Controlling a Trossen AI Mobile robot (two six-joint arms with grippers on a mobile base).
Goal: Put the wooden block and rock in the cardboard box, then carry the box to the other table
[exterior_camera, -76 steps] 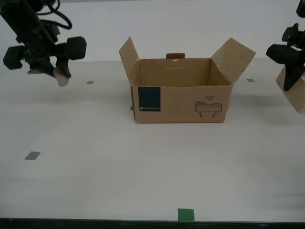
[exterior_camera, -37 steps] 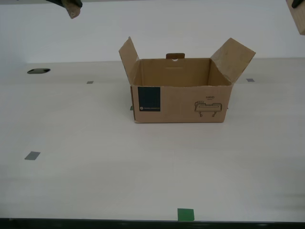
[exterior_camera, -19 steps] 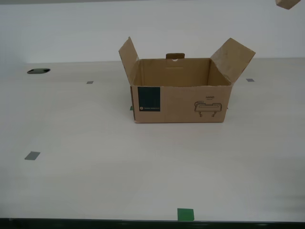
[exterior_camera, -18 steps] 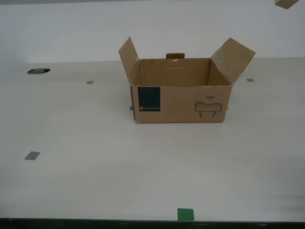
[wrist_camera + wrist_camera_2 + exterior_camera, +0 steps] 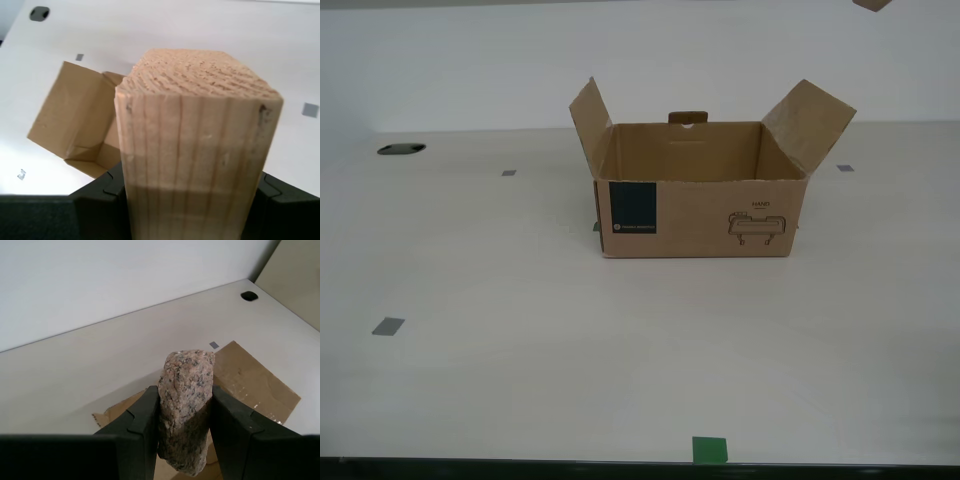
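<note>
Gripping rock (image 5: 186,410) (second claw (image 5: 182,427)), wooden block (image 5: 197,145) (first claw (image 5: 190,195))

Big smooth off-white table (image 5: 520,380) filling most of the exterior view. Small grey tape squares (image 5: 388,326) stuck here and there on top, one near the exterior view's left, two more farther back. One green tape square (image 5: 710,450) near the front edge. Dark strip along that front edge. Dark oval hole (image 5: 401,149) in the table top, far back on the exterior view's left. Plain pale wall (image 5: 470,60) behind the table, bare and flat. Soft, even light everywhere, only faint shadows. Beige surface (image 5: 295,280) beyond the table edge in the second wrist view.
</note>
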